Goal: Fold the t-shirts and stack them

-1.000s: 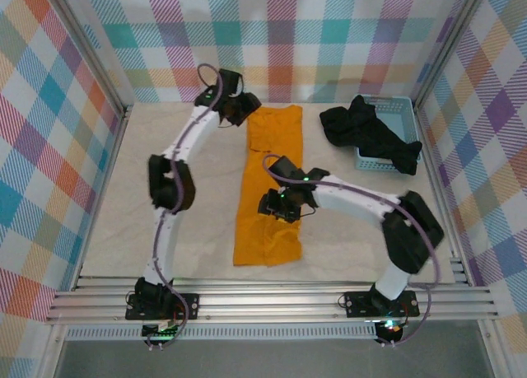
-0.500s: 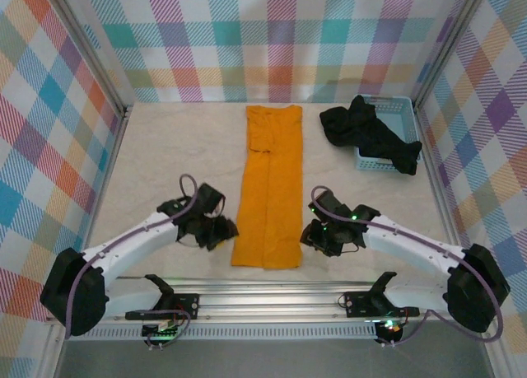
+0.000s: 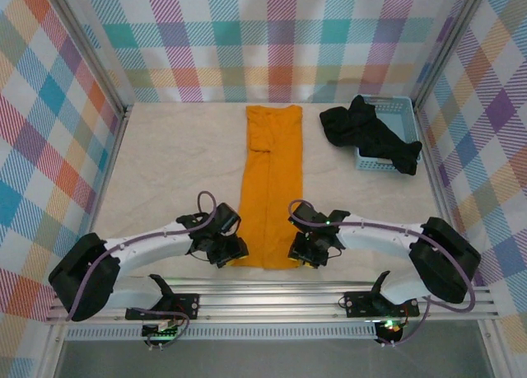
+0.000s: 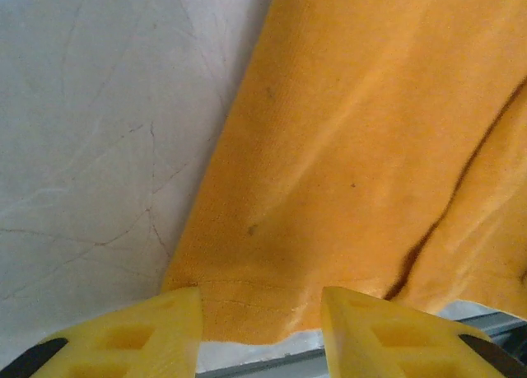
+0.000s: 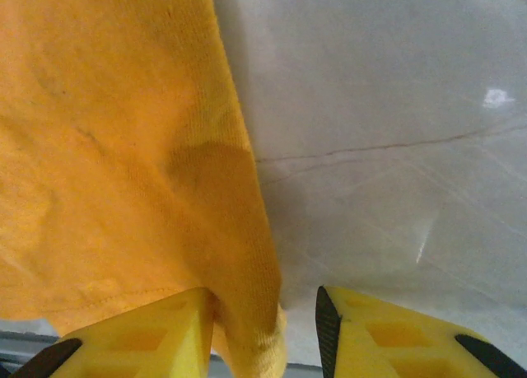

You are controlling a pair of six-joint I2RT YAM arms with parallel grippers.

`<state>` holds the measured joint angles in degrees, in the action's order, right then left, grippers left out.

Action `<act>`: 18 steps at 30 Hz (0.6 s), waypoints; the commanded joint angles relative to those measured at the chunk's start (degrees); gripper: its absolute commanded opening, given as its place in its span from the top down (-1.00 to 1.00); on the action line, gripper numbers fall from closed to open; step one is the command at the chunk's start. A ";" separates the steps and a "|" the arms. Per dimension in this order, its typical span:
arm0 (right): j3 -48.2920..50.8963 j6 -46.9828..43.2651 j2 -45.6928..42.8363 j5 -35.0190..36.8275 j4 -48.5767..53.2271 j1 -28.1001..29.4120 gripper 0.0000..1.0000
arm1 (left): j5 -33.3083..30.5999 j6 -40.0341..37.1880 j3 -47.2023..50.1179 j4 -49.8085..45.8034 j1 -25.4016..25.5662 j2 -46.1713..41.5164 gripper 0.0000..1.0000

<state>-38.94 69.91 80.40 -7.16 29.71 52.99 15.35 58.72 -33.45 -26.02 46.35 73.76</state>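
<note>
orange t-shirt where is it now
In the top view the orange t-shirt lies as a long strip down the middle of the table, its near end between the left gripper and right gripper.

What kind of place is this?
Likely a lab test cell: plaid backdrop walls, robot arms bolted to an aluminium rail, an orange t-shirt and blue basket staged on the table.

Pastel plaid walls (image 3: 280,32) enclose a pale marbled tabletop (image 3: 173,172) edged by an aluminium rail (image 3: 272,300).
</note>
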 commanded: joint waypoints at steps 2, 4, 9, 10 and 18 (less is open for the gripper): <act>-0.06 1.41 1.24 -1.19 -1.91 0.79 0.25 | -0.25 1.01 0.24 3.05 1.42 1.78 0.19; 0.07 1.87 1.25 -1.10 -2.00 1.06 0.25 | -0.40 1.26 -0.32 4.24 2.11 3.18 0.22; 0.26 2.34 1.23 -0.65 -2.54 1.41 0.48 | -1.72 1.75 -0.06 6.42 3.40 5.71 0.62; 0.27 2.30 1.32 -0.37 -2.52 1.41 0.55 | -1.95 1.76 0.35 6.57 3.48 5.87 0.72; 0.61 2.67 -4.71 3.58 3.48 2.24 1.00 | -1.87 3.79 4.08 2.14 4.79 -3.24 1.00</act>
<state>-38.89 71.83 79.09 -5.41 29.23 54.54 14.31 60.99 -31.42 -19.77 49.82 74.11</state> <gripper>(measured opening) 0.047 0.050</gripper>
